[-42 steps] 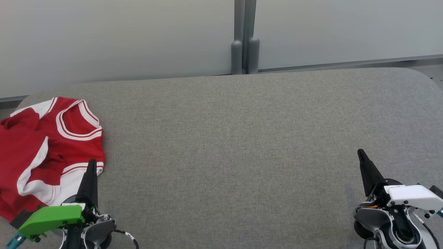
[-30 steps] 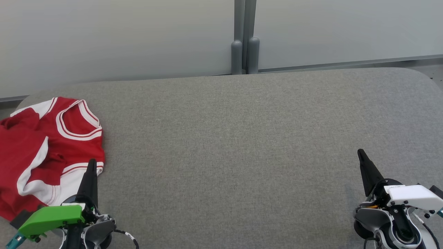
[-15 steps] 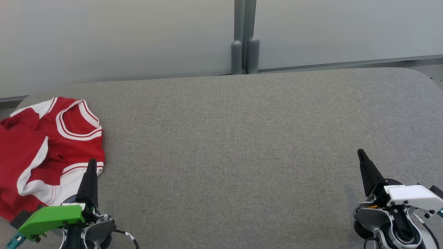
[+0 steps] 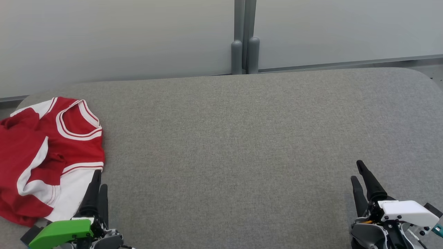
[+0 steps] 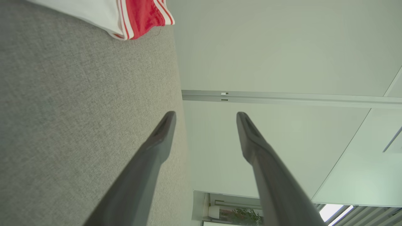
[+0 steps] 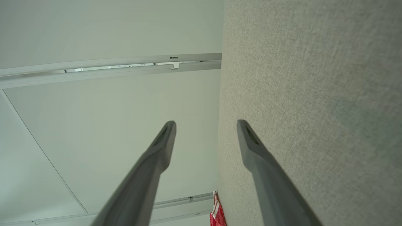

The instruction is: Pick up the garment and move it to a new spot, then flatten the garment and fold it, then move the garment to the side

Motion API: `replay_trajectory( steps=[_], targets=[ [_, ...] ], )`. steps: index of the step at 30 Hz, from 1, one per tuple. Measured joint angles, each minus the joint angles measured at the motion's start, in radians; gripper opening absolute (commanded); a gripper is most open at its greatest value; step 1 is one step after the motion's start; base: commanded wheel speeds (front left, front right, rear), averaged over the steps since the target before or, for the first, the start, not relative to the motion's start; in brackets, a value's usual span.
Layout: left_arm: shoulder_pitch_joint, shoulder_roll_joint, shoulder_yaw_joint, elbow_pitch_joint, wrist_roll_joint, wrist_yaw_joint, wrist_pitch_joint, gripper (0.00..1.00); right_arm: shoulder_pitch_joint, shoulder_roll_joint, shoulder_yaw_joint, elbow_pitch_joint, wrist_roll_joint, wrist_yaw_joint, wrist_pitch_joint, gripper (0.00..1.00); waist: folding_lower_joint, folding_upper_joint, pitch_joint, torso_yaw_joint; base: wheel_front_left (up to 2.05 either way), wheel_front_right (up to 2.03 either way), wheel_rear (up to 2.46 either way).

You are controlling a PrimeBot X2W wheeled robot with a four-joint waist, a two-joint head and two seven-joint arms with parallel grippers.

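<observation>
The garment (image 4: pixel 45 152) is a red and white jersey lying crumpled at the left end of the grey fabric table (image 4: pixel 225 138). My left gripper (image 4: pixel 100 178) stands open beside the garment's white lower right hem, with nothing between its fingers. In the left wrist view the open left gripper (image 5: pixel 205 113) hangs over the table edge, and a corner of the garment (image 5: pixel 138 15) lies apart from it at the top. My right gripper (image 4: pixel 356 169) is open and empty at the lower right. The right wrist view has the open right gripper (image 6: pixel 205 122) and a far strip of garment (image 6: pixel 216 213).
Pale wall panels rise behind the table, joined at two grey posts (image 4: pixel 245 55). The table has rounded far corners, and the garment reaches its left edge. A wide stretch of grey fabric lies between my two grippers.
Both grippers have gone from shut to open, each now showing two separate fingers. Both have also drawn back toward the bottom of the head view. The garment has not moved.
</observation>
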Motion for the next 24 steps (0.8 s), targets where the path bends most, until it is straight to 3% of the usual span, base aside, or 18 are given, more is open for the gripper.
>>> replay_trajectory(
  steps=[13, 24],
  targets=[
    [0.007, 0.011, -0.056, -0.024, 0.056, 0.000, -0.069, 1.00, 0.019, -0.007, 0.020, -0.049, -0.141, 0.000, -0.067, 1.00, 0.0000, 0.0000, 0.001, 0.000, 0.00, 0.00, 0.00],
    [0.009, 0.040, -0.103, -0.026, 0.190, 0.000, -0.124, 1.00, 0.027, -0.018, 0.037, -0.106, -0.400, 0.000, -0.118, 1.00, 0.0000, 0.0000, 0.001, -0.001, 0.00, 0.00, 0.00]
  ],
)
